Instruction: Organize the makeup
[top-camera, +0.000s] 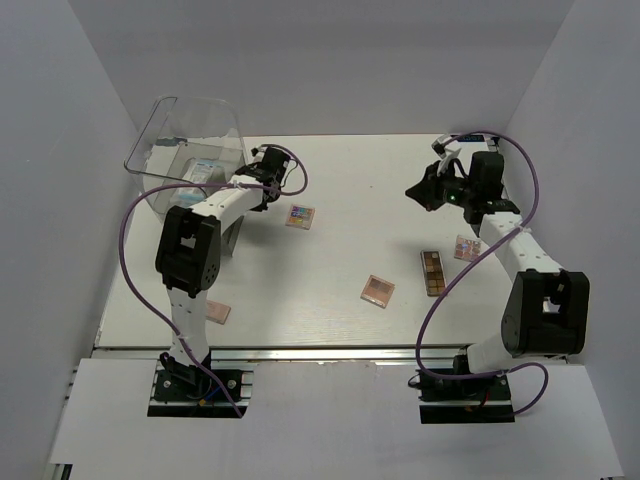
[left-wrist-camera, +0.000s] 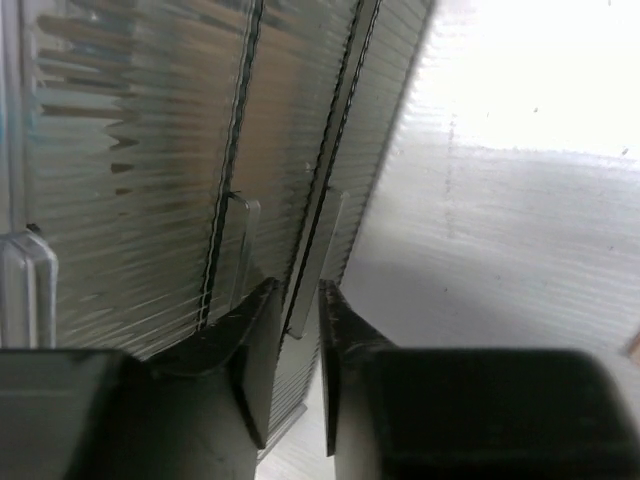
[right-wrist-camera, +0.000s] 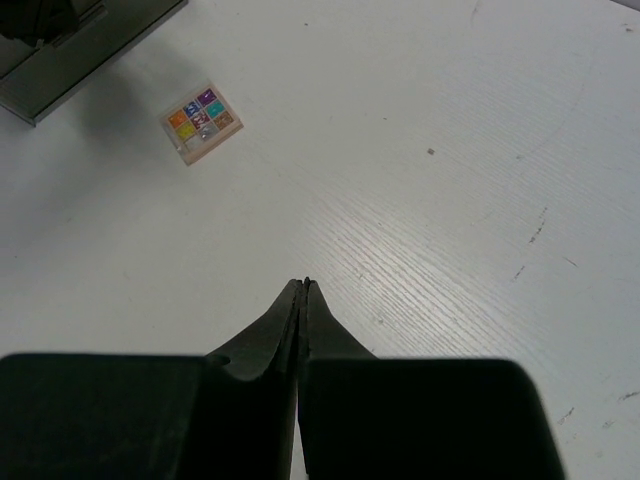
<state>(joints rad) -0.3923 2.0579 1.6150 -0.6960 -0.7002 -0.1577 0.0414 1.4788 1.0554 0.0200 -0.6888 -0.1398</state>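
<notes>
Across the white bench (top-camera: 340, 180) your makeup (top-camera: 377, 291) lies scattered, the small square multicoloured eyeshadow palette (top-camera: 300, 216) nearest the large clear plastic bin (top-camera: 190, 120): light, stiff, slick, so pinch opposite edges; right fingers (right-wrist-camera: 280, 330) are pressed together empty, left fingers (left-wrist-camera: 255, 350) narrowly apart, seemingly astride a clear drawer's handle.

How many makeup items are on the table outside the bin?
5: colourful palette mid-left, square palette centre, long palette and small palette right, pink compact front left. Others may be hidden.
</notes>
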